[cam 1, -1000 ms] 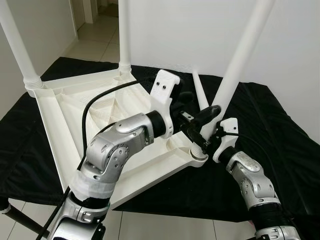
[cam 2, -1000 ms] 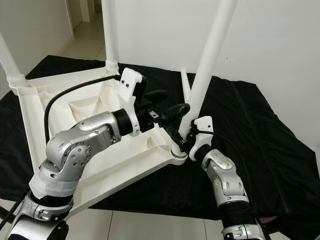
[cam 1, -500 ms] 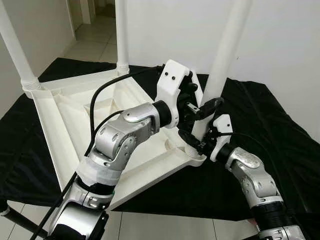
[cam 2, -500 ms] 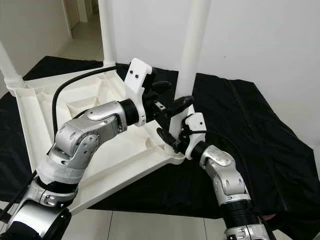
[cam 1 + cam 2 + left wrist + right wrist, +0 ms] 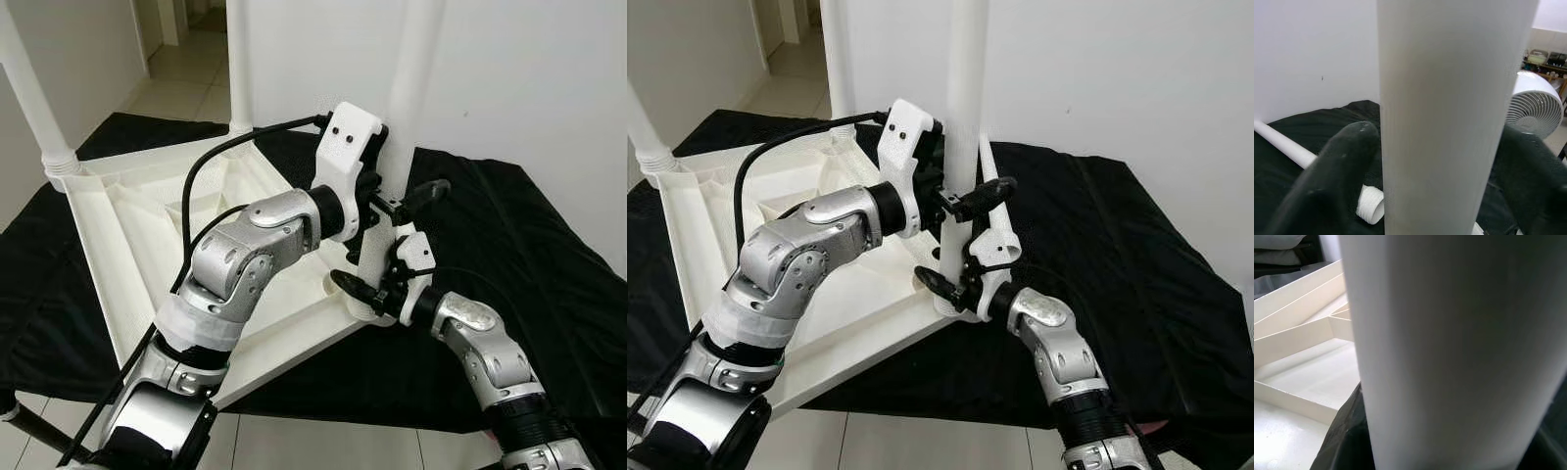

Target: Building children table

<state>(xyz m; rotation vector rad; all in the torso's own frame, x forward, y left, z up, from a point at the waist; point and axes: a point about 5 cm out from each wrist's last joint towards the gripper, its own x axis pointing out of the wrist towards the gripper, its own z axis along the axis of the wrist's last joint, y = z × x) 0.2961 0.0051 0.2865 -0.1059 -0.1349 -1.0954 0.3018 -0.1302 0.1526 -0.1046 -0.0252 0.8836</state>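
We see both grippers clasping the white table leg [image 5: 409,88], standing upright at the near corner of the upturned tabletop [image 5: 127,220] (on black cloth [image 5: 519,255]): left gripper [image 5: 397,201] higher, right gripper [image 5: 377,284] at its base.

Table top [image 5: 118,211]: plain white plastic, ribbed underside, no pattern.
Table legs [image 5: 411,88]: matte white, unmarked.
Loose leg [image 5: 1283,143]: white, lying on the black cloth.
Cloth [image 5: 549,294]: solid black, wrinkled.
Left gripper [image 5: 400,204]: black fingers on a white housing.
Right gripper [image 5: 377,292]: black fingers, white mount.
Arms [image 5: 245,264]: brushed silver with black joints.
Cable [image 5: 211,166]: black.
Floor tiles [image 5: 176,83]: pale cream.
Wall [image 5: 529,78]: white.
Fan [image 5: 1537,105]: white grille.
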